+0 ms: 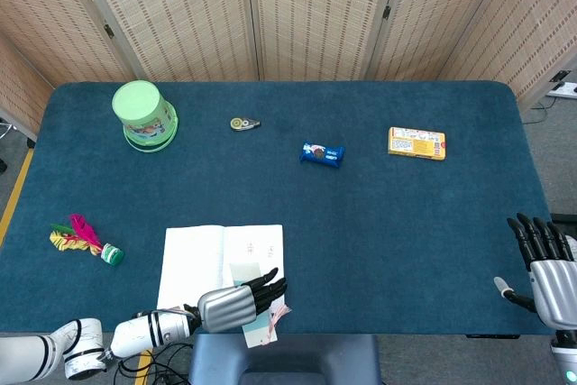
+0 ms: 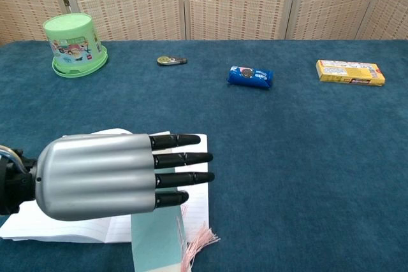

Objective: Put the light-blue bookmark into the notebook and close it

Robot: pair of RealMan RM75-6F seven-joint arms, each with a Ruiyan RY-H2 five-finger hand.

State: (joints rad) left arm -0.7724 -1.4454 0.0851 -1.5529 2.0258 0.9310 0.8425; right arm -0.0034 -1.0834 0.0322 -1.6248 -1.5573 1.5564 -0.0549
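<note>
The notebook (image 1: 194,254) lies open near the table's front edge, left of centre, with white lined pages (image 2: 76,229). My left hand (image 1: 234,304) hovers flat over its lower right corner, fingers stretched out and together (image 2: 108,173). The light-blue bookmark (image 1: 258,334) sticks out from under that hand, held from beneath, and reaches past the table edge. Its pink tassel (image 2: 199,241) hangs at its right side. The thumb and the grip are hidden under the palm. My right hand (image 1: 545,263) stands at the far right front edge, fingers apart, holding nothing.
At the back left stands an upturned green cup (image 1: 144,114). Further along are a small round tape (image 1: 243,123), a blue snack pack (image 1: 322,153) and a yellow box (image 1: 416,142). A feathered toy (image 1: 86,239) lies left of the notebook.
</note>
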